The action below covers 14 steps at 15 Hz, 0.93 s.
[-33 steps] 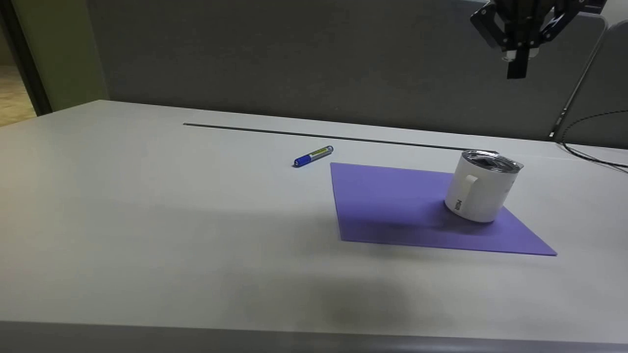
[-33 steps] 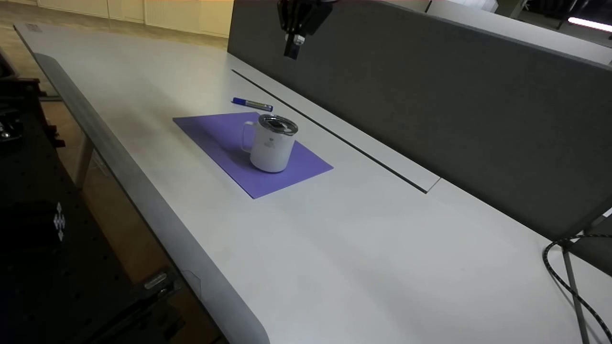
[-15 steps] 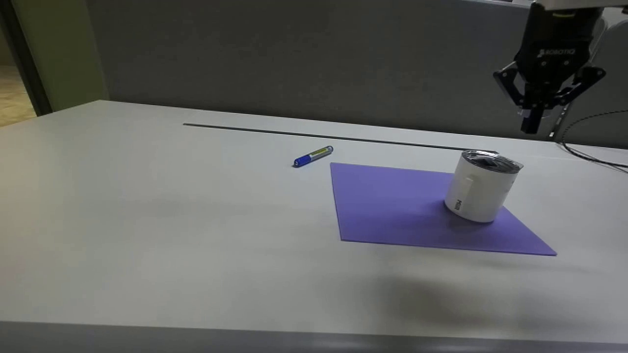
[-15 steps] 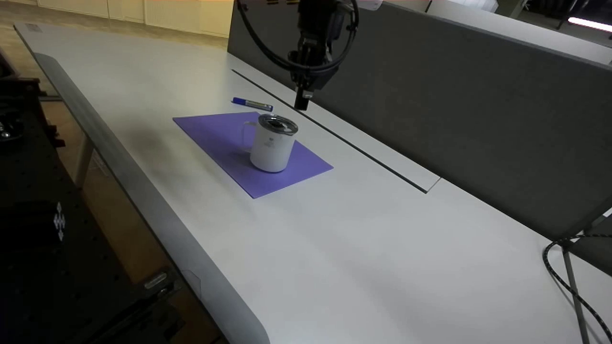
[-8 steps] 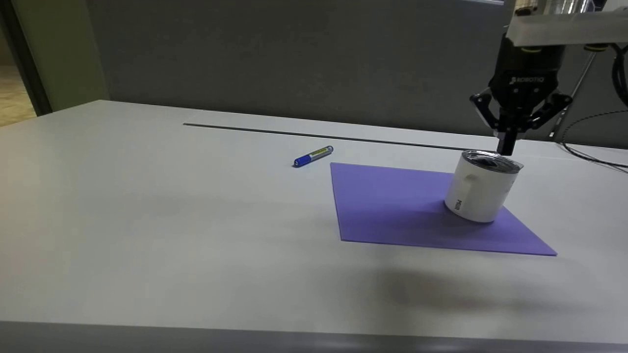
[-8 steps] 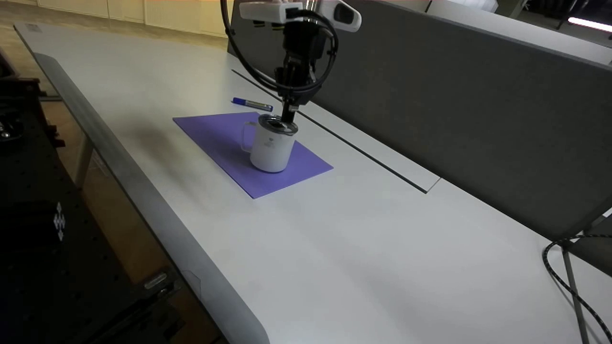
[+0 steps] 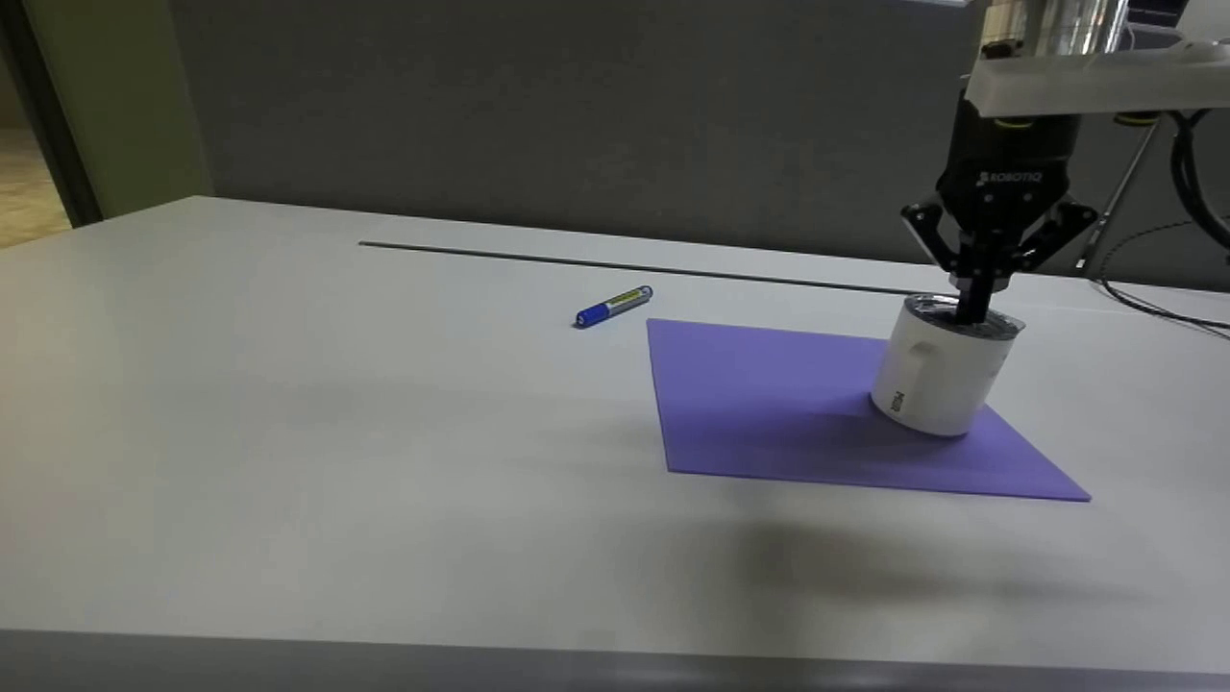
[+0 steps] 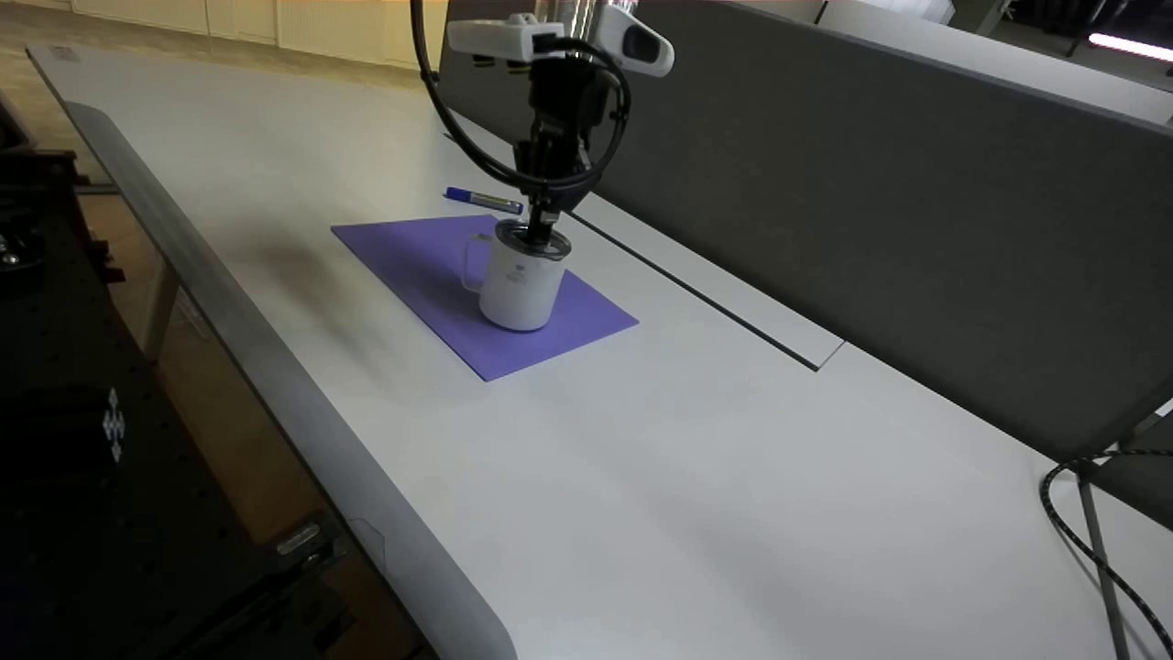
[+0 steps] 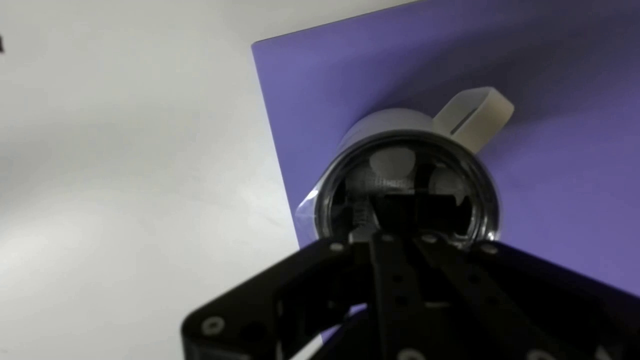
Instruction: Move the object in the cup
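The white cup [image 7: 927, 384] stands upright on a purple sheet [image 7: 750, 394], with a dark see-through lid in its silvery rim. It also shows in an exterior view [image 8: 518, 293] and, from above, in the wrist view [image 9: 392, 120], handle toward the upper right. My gripper [image 7: 972, 315] has its black fingertips together at the lid; its tips [image 8: 539, 240] also appear over the lid in an exterior view. In the wrist view the fingertips [image 9: 416, 207] cover part of the lid. Contact with the lid cannot be told. What is inside the cup is hidden.
A blue marker [image 7: 615, 307] lies on the white table [image 7: 336, 432] beyond the sheet's corner. A dark slot [image 7: 673, 272] runs along the table's back. A grey partition [image 7: 577, 115] stands behind. A black cable [image 8: 1090, 541] lies at one end.
My gripper has come down from high above the table to the cup's lid, with its fingers staying together. The cup, sheet and marker have not moved.
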Each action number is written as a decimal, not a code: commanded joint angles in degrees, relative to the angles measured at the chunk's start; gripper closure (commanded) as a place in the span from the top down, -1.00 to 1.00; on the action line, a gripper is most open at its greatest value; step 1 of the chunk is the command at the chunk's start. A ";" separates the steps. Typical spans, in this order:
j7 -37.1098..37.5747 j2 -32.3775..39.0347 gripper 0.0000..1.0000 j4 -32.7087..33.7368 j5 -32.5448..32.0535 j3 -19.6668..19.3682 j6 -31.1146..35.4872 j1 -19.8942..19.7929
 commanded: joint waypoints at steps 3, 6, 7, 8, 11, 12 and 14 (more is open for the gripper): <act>1.76 0.17 -1.00 -0.35 -0.16 -0.51 1.24 1.09; 0.44 0.25 -1.00 -0.10 1.92 0.23 0.34 0.52; -0.16 0.38 -1.00 0.14 2.93 0.55 -0.34 0.25; -0.62 0.50 -1.00 0.27 3.87 0.76 -0.69 0.11; -1.71 0.58 -1.00 0.50 6.80 1.45 -1.20 -0.25; -1.78 0.63 -1.00 0.62 7.29 1.43 -1.24 -0.23; -1.82 0.56 -1.00 0.54 7.74 1.20 -0.85 -0.11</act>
